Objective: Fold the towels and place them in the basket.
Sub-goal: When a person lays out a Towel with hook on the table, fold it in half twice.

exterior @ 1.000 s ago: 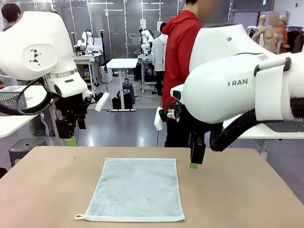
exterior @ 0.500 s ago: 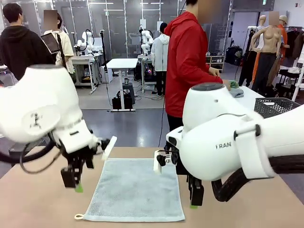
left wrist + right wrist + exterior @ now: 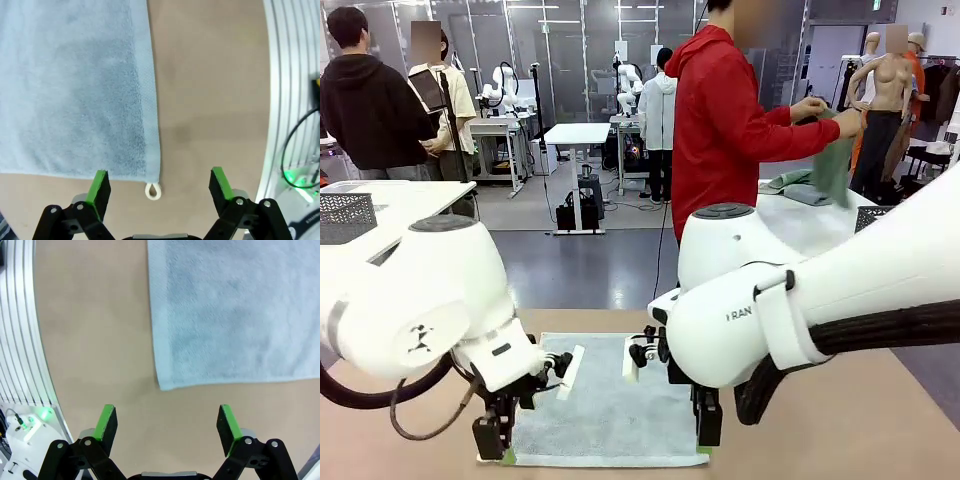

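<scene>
In the front view, the grey-blue towel [image 3: 610,395] lies flat on the table [image 3: 880,400], its long axis seemingly running away from the robot. The left claw [image 3: 495,450] is at its near-left corner and the right claw [image 3: 705,440] at its near-right one, both spread wide and empty, while a person across the table holds up the green towel [image 3: 835,160]. The left wrist view puts the soft terry corner and its white loop [image 3: 153,190] between the green pads; the right wrist view has the other hemmed corner just ahead of the open jaws, about midway.
</scene>
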`<state>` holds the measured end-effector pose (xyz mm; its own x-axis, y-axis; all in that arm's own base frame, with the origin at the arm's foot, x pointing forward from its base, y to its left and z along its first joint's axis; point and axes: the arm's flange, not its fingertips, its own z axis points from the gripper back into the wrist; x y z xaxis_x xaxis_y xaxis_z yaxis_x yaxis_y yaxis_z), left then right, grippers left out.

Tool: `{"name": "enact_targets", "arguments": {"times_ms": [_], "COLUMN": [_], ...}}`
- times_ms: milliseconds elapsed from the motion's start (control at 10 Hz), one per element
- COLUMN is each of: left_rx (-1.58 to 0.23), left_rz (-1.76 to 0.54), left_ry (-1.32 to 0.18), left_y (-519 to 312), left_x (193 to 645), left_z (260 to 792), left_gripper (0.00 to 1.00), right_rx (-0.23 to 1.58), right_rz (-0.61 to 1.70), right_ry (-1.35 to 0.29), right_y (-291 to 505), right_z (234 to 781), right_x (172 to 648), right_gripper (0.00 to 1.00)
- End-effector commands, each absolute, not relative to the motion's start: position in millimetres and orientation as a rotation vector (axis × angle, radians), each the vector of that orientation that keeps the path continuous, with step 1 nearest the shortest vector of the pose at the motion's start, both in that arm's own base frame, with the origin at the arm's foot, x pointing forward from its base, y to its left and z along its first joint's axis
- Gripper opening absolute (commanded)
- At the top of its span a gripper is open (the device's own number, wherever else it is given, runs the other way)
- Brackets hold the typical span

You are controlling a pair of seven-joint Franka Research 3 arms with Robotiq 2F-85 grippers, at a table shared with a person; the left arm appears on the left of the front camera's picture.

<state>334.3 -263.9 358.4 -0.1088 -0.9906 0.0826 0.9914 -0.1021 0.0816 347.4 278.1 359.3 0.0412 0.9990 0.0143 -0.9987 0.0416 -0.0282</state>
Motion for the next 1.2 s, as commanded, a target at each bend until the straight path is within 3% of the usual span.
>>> {"name": "enact_targets", "arguments": {"times_ms": [0,900,1100], "left_rx": [0.054,0.04,0.002], "left_rz": [-1.661,-1.672,-1.616], "left_ry": [-0.165,-0.19,-0.126], "left_y": [-271.5,-264.0,-263.1], "left_x": [345.2,351.7,351.1], "left_z": [351.1,351.8,337.5], "left_gripper": [1.0,1.0,1.0], "right_rx": [0.043,0.022,0.028], "right_rz": [1.56,1.55,1.556], "right_ry": [-0.048,-0.026,-0.047], "right_y": [286.2,291.8,289.4], "right_z": [347.3,335.3,326.0], "right_x": [348.1,350.1,356.1], "right_gripper": [1.0,1.0,1.0]}}
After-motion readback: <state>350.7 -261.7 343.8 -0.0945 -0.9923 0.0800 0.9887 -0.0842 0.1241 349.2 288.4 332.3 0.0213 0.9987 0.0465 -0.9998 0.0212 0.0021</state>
